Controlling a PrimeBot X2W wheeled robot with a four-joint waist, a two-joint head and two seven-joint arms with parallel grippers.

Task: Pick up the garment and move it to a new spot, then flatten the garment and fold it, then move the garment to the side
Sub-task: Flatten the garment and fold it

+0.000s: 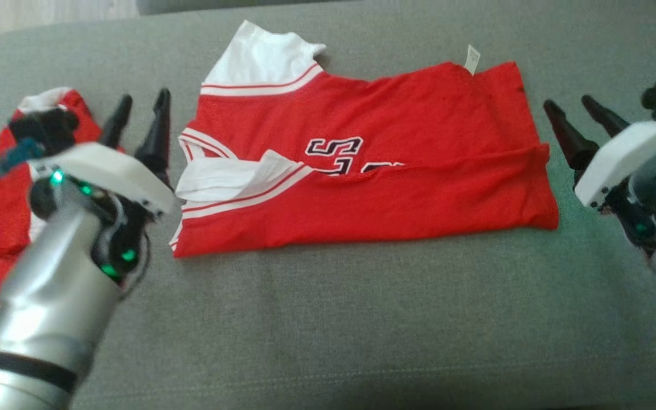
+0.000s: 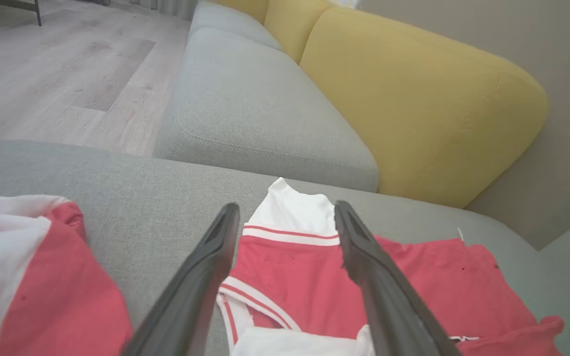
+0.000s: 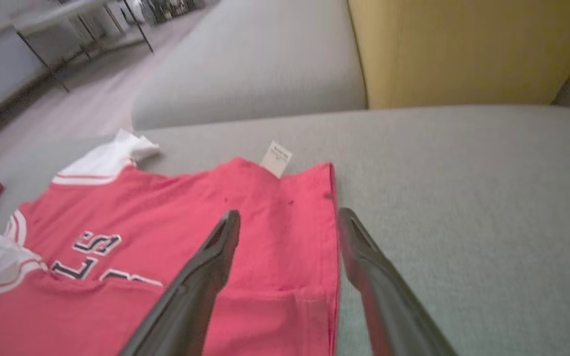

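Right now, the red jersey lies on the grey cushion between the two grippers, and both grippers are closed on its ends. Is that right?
Not quite. The red jersey does lie on the grey cushion between the two grippers, but the left gripper and the right gripper are open and hold nothing. The head view shows their fingers spread, beside the cloth.

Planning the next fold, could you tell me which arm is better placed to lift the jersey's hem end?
Right, probably: the right claw hangs open just beside the hem edge of the jersey, while the left claw sits open at the sleeve end.
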